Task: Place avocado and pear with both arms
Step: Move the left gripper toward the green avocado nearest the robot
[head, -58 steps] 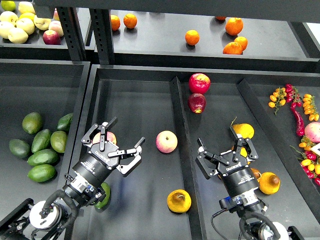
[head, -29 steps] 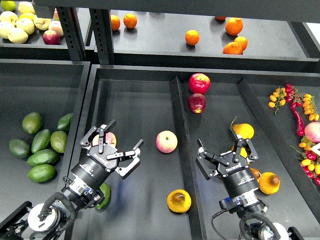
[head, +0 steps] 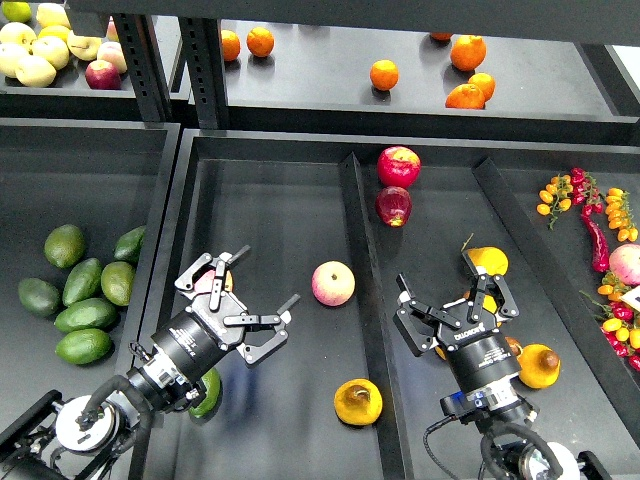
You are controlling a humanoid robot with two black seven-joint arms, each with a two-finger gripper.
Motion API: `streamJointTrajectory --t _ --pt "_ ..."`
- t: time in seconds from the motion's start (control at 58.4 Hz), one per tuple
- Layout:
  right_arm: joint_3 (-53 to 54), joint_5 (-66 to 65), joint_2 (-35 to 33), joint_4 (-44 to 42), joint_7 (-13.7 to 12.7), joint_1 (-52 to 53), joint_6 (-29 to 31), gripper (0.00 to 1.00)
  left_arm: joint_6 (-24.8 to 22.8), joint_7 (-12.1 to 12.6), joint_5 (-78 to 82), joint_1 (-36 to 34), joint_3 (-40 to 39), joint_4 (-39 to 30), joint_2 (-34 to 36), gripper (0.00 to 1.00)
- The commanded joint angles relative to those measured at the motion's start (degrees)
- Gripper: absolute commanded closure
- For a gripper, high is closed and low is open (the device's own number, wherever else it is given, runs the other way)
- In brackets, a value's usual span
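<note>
The avocado (head: 208, 392) I take for the task's own lies in the middle tray near the worktop's front-left corner, half hidden under my left arm, and the pear (head: 357, 401) sits on its side toward the front edge of the same tray, just left of the raised divider (head: 364, 290). My left hand (head: 255, 305) hovers spread above the tray with nothing between its fingers, and my right hand (head: 456, 292) is spread as well, over the tray to the right, above a yellow-orange fruit (head: 485, 262) I could easily mistake for the pear. That is my main worry: several similar pears (head: 538, 365) lie by the right hand and a heap of green avocados (head: 82, 300) lies in the left tray, so either arm may close on the wrong fruit. The avocado is glossy and oval, and I judge it could squirt from the fingers or roll. A pink apple (head: 333, 283) sits near the left hand and might get knocked. The trays are smooth dark bins with low walls; behind them a rear shelf (head: 320, 80) holds oranges (head: 384, 74), and chillies (head: 596, 235) line the right edge.
</note>
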Motion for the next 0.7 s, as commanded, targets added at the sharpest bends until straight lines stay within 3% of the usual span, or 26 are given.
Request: streamJointTrajectory --t 0.0,0.188,0.394,0.685 --pt "0.5 0.1 0.0 0.0 0.1 0.5 -0.3 0.01 0.0 2.2 4.9 -3.4 2.1 -0.2 0.0 0.01" --pt "1.0 0.2 0.0 0.0 0.1 2.6 -0.8 0.01 0.0 3.5 10.2 -11.5 8.9 -0.8 7.9 0.01" --pt "4.8 0.4 0.0 0.0 0.1 7.6 -4.4 0.01 0.0 5.1 13.4 -24.4 22.6 -1.0 22.6 0.01" --pt "7.2 0.5 0.0 -0.1 0.1 8.7 -5.5 0.01 0.0 5.1 13.4 -37.3 33.4 -1.1 29.7 0.01"
